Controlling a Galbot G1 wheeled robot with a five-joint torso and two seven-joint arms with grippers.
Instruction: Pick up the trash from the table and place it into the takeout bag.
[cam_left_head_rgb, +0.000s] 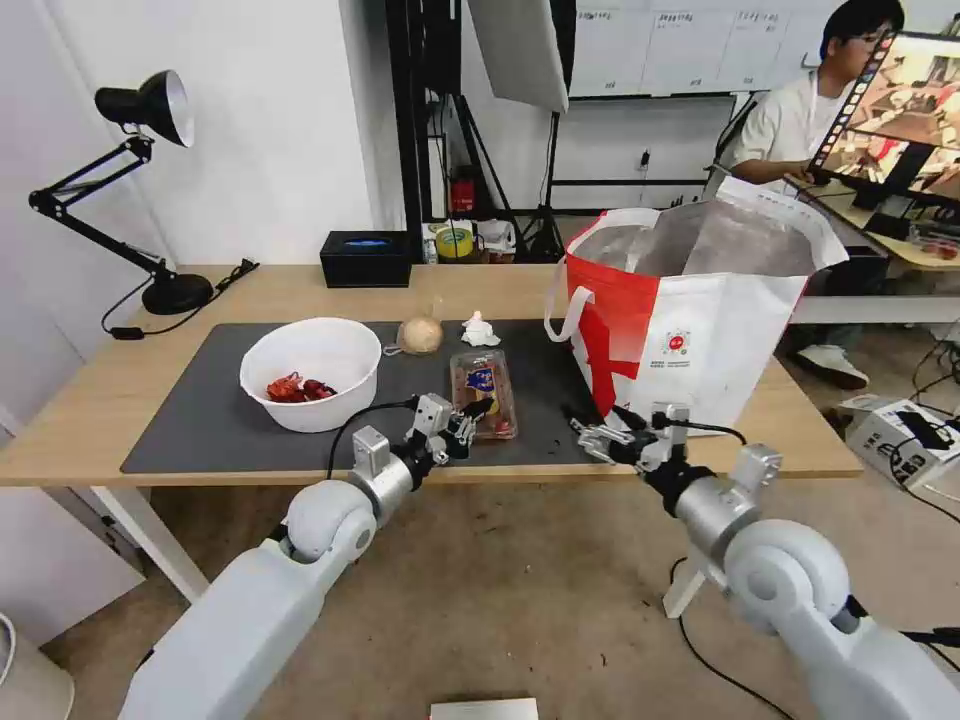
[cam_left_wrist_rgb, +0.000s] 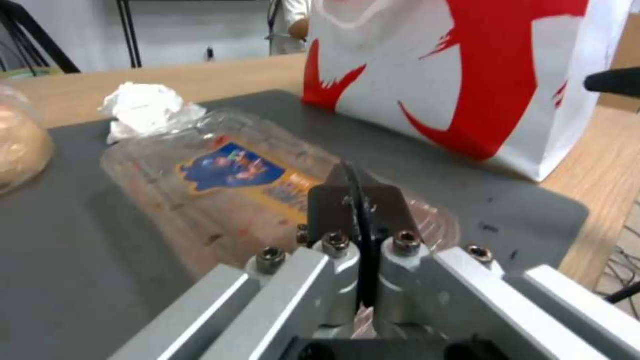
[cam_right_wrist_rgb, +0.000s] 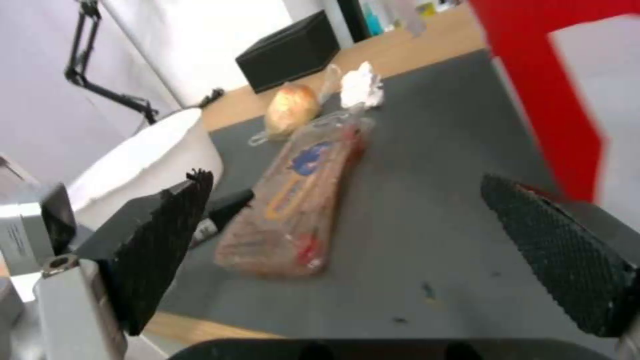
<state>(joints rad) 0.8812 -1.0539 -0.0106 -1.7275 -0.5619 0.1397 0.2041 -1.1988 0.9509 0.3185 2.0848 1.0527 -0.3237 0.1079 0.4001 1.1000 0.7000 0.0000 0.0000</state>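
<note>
Left gripper (cam_left_head_rgb: 470, 418) was shut just above the near end of the clear tray (cam_left_head_rgb: 484, 391), which lay flat on the mat (cam_left_head_rgb: 200, 420), likely for lifting into the takeout bag (cam_left_head_rgb: 690, 320); right gripper (cam_left_head_rgb: 597, 433) hung open nearby, empty.

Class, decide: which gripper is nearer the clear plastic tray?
Left. The left gripper is at the clear plastic tray's near end; the right gripper is farther off, beside the takeout bag.

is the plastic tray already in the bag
No, the clear plastic tray lies flat on the dark mat, beside the takeout bag.
</note>
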